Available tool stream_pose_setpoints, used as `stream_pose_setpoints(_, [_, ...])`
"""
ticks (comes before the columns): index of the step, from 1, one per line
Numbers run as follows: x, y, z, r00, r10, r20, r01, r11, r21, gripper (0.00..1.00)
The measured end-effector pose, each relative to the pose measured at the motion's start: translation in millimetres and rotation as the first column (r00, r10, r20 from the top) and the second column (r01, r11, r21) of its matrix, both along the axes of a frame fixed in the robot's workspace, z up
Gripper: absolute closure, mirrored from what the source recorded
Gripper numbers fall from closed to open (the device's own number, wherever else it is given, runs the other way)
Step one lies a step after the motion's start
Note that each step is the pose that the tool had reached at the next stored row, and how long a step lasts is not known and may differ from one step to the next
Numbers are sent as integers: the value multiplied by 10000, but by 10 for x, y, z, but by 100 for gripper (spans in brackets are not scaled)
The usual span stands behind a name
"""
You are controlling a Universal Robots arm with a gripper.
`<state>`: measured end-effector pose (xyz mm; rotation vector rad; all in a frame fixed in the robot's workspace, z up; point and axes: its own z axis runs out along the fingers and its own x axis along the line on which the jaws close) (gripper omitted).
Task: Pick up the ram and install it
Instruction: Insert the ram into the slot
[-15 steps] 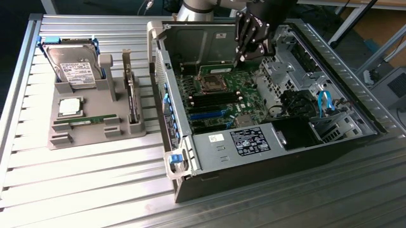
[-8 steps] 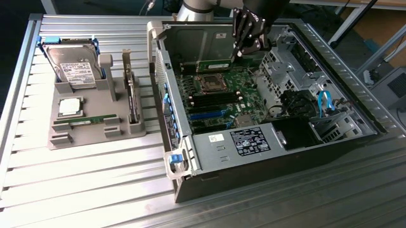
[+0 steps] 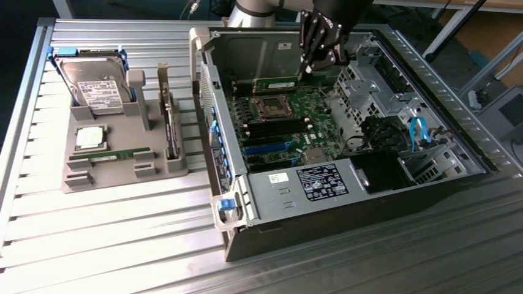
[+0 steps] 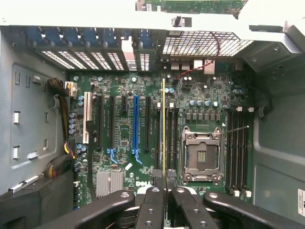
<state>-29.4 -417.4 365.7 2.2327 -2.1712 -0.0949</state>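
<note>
STEP: install, carry phase | TOOL (image 4: 163, 183): clamped on the memory stick (image 4: 163, 124) | STICK: edge-on above the motherboard (image 4: 119, 95), beside the processor socket (image 4: 201, 155) | NEXT NEED (judged): stick's lower edge lined over a memory slot (image 4: 237, 143), parallel, before pressing.

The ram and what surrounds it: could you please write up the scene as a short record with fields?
pincer: shut on the ram
ram: held edge-on over the motherboard, beside the open processor socket
location: inside the open computer case
seated in slot: not yet
tray: on the exterior view's left, holding a hard drive and other parts
</note>
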Motion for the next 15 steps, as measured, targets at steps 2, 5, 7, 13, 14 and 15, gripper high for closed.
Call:
stream_pose_setpoints(2, [0,0,0,10000,0,0,0,10000,-1,88])
stream_pose_setpoints(5, [0,0,0,10000,0,0,0,10000,-1,88])
stream_pose_setpoints(7, [0,0,-15,10000,0,0,0,10000,0,88])
stream_pose_setpoints(13, [0,0,-134,10000,0,0,0,10000,-1,88])
stream_pose_setpoints(14, [0,0,-152,10000,0,0,0,10000,-1,88])
stream_pose_setpoints(15, [0,0,-186,10000,0,0,0,10000,-1,88])
